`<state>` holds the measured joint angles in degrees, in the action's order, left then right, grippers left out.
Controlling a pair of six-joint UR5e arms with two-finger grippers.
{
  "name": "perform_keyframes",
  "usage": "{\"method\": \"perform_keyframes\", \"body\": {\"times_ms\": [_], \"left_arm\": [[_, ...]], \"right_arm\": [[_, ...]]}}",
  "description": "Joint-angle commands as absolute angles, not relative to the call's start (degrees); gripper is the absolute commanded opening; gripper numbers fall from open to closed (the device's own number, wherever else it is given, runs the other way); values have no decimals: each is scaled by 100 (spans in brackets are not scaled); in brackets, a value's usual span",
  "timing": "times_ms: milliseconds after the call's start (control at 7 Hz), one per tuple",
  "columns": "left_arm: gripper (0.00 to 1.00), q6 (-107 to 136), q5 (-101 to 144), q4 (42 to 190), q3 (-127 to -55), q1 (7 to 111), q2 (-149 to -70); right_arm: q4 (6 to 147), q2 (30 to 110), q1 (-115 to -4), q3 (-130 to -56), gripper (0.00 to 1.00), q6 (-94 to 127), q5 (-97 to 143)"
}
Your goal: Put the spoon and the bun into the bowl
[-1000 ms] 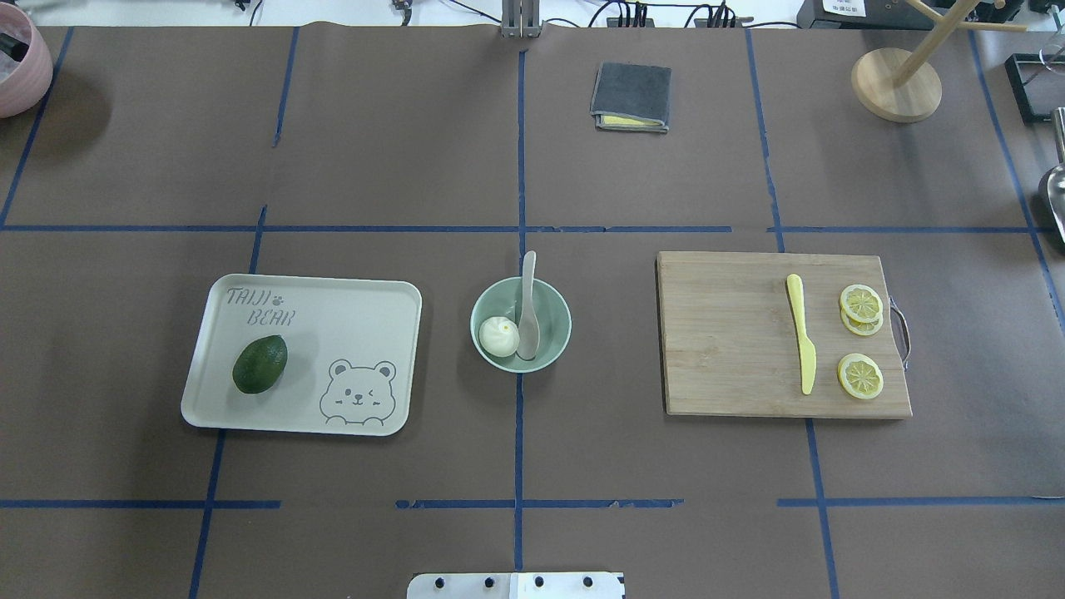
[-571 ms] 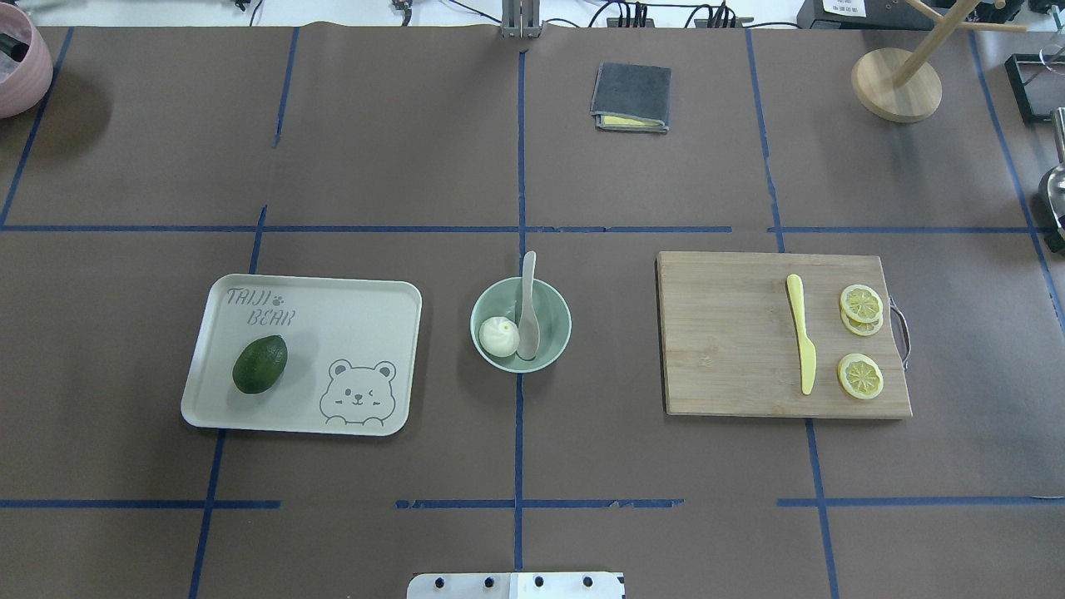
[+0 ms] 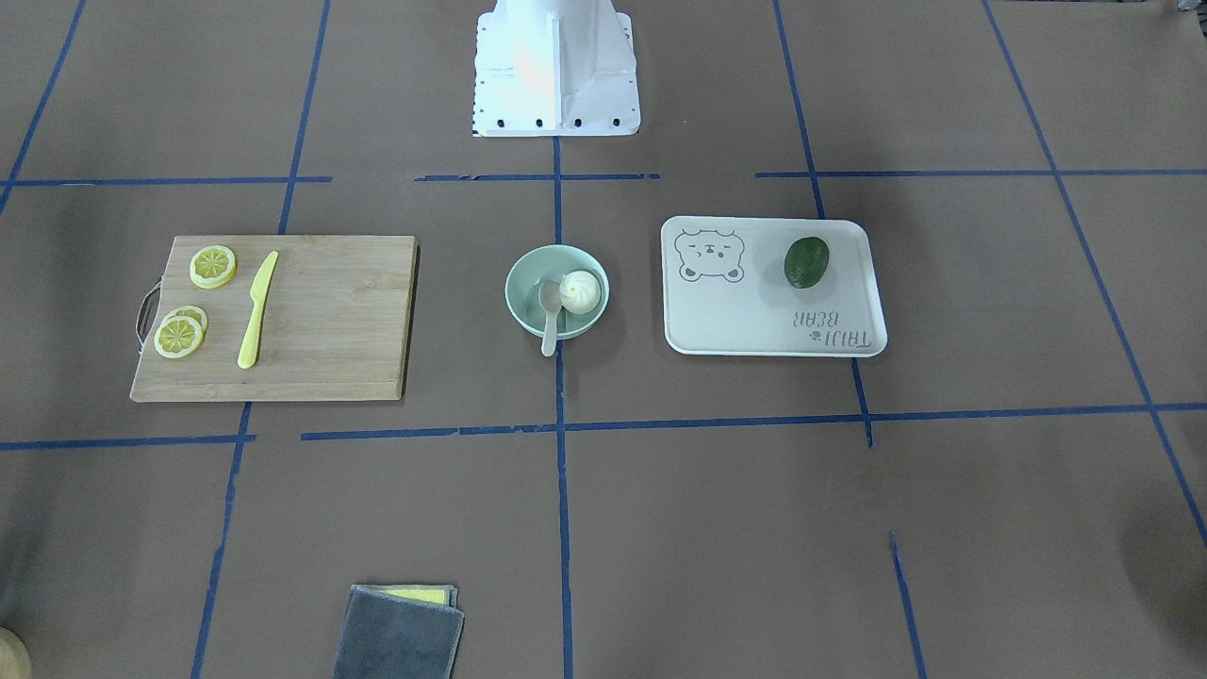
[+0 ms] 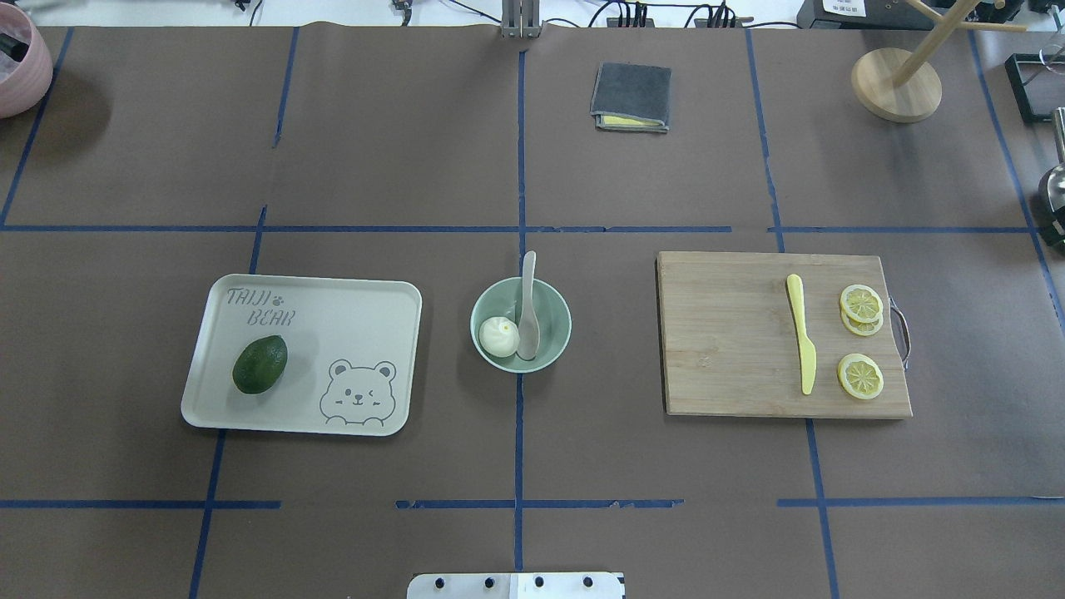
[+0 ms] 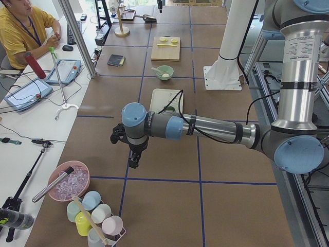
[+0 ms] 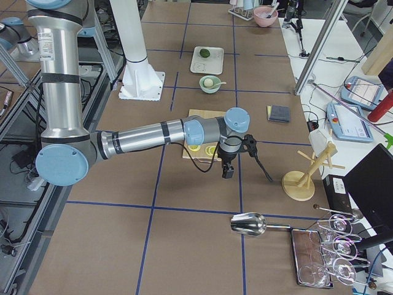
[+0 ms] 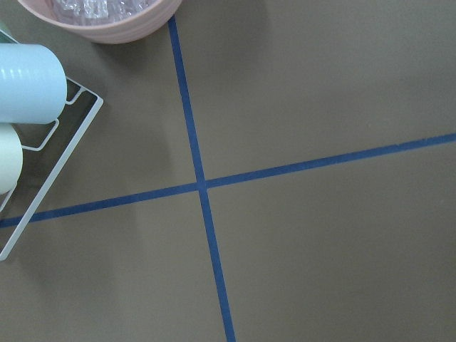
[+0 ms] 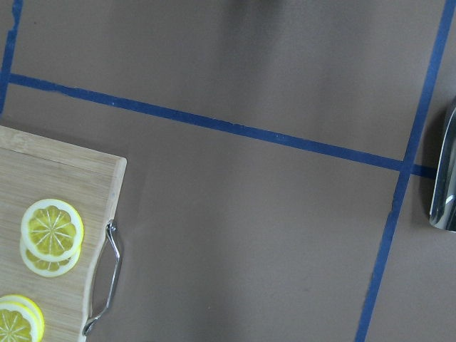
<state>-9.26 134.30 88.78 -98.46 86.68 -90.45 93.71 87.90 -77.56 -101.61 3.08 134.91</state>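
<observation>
The mint-green bowl (image 4: 566, 326) stands at the table's middle. The white bun (image 4: 499, 336) lies inside it on the left. The pale spoon (image 4: 527, 309) rests in it with the scoop down and the handle over the far rim. They also show in the front view: bowl (image 3: 515, 283), bun (image 3: 580, 291), spoon (image 3: 549, 313). My left gripper (image 5: 132, 160) hangs over bare table far left of the bowl. My right gripper (image 6: 227, 173) hangs past the cutting board, far right of it. I cannot tell whether either is open or shut.
A tray (image 4: 374, 299) with an avocado (image 4: 260, 363) lies left of the bowl. A cutting board (image 4: 724, 341) with a yellow knife (image 4: 802, 333) and lemon slices (image 4: 860, 376) lies right. A grey cloth (image 4: 631, 96), wooden stand (image 4: 896, 83), metal scoop (image 6: 249, 225), pink bowl (image 5: 67, 181) and cup rack (image 5: 97, 216) sit at the edges.
Bowl, bun and spoon have not moved. A small dark shape has come in at the overhead view's right edge by the scoop.
</observation>
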Motion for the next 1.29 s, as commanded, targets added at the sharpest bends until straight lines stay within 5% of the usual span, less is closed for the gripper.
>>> {"method": "perform_keyframes", "body": {"times_ms": [0, 1143], "left_arm": [[100, -984, 13403, 8745, -9791, 8648, -9158], [100, -914, 13482, 8772, -9553, 8648, -9158]], "right_arm": [[9396, 8648, -7839, -10178, 100, 316, 13491], [9396, 9342, -8649, -10099, 100, -607, 13544]]}}
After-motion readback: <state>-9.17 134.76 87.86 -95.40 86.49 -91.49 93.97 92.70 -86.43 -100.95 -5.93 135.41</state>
